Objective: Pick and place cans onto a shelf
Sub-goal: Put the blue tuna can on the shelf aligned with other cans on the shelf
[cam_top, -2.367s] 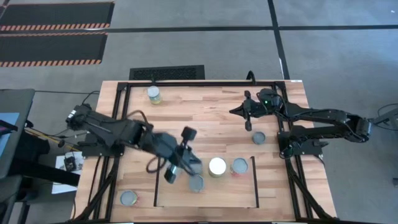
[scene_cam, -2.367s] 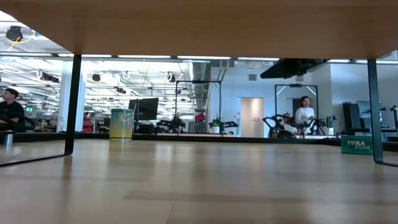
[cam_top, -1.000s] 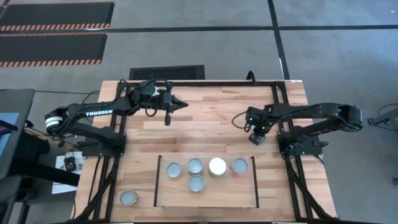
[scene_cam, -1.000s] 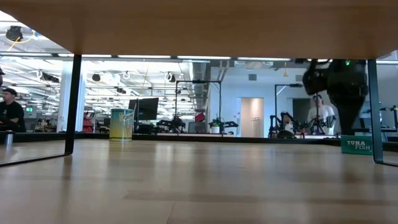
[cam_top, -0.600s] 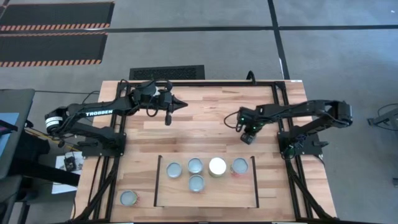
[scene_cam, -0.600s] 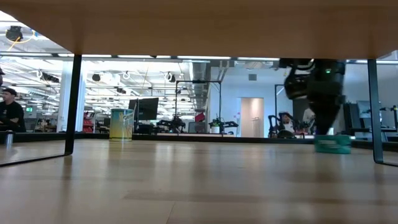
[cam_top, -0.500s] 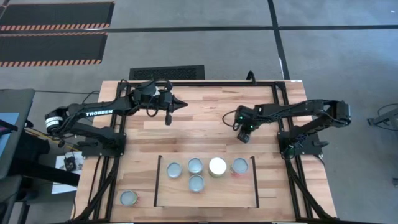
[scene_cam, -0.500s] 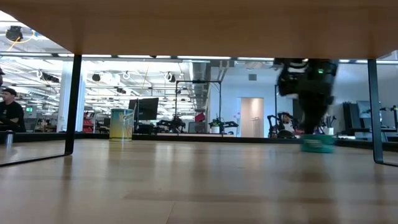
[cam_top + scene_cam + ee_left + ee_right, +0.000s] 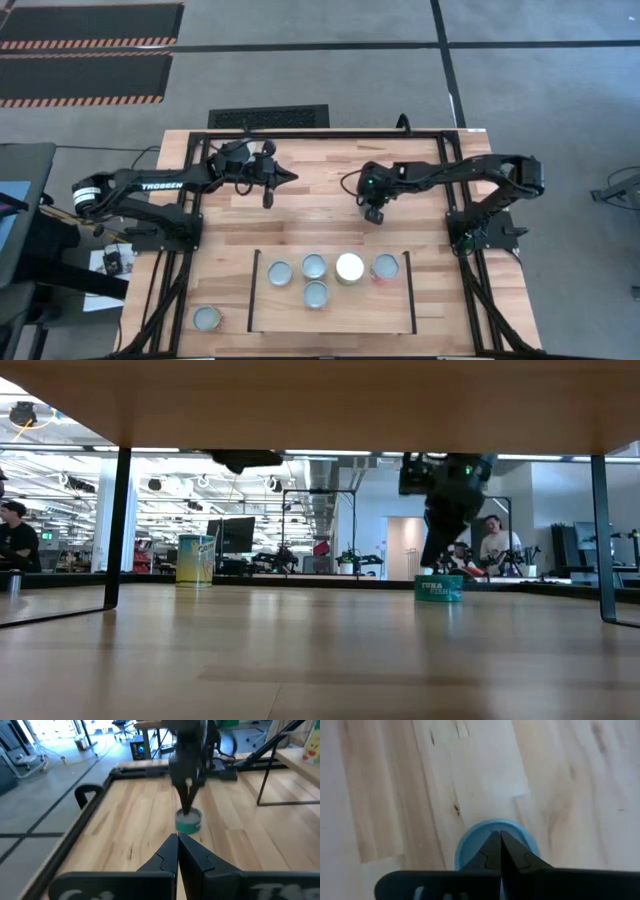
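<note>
Standing on the table (image 9: 330, 215) near its middle, a teal-labelled can (image 9: 440, 588) is touched from above by the right gripper (image 9: 374, 213), whose fingers are pressed together on its top; no grasp around the can is seen. Five cans are seen on the shelf (image 9: 395, 312), one white-topped (image 9: 350, 267), and another can (image 9: 207, 319) sits outside its left rail. The left gripper (image 9: 268, 196) is held closed and empty over the table's far left part.
</note>
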### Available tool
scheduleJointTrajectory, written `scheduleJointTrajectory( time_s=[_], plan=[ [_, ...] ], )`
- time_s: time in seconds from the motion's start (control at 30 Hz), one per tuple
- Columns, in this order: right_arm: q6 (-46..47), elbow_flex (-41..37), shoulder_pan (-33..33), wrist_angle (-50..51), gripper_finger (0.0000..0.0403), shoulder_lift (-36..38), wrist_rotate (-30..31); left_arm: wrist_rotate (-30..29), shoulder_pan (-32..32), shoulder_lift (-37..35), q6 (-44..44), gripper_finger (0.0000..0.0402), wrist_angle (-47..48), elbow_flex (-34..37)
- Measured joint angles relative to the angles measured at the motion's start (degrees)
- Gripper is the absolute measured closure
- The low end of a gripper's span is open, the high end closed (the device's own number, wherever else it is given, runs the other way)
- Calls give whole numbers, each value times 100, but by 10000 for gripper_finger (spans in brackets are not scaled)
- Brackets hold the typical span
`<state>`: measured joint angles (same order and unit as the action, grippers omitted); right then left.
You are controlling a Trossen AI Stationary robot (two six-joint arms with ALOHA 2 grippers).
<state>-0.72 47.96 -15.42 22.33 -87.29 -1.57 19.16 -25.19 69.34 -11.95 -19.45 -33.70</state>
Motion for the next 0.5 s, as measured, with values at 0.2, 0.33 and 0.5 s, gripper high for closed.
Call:
scheduleJointTrajectory(
  time_s=[0.2,0.33,0.5],
  plan=[
    [-141,215,2,735,377,517,109,0,0,0,72,401,-217,270],
    [-514,165,2,1293,330,606,156,26,11,0,82,401,-217,315],
    [-1306,-34,137,1343,262,368,42,54,62,0,81,401,-243,317]
  ],
)
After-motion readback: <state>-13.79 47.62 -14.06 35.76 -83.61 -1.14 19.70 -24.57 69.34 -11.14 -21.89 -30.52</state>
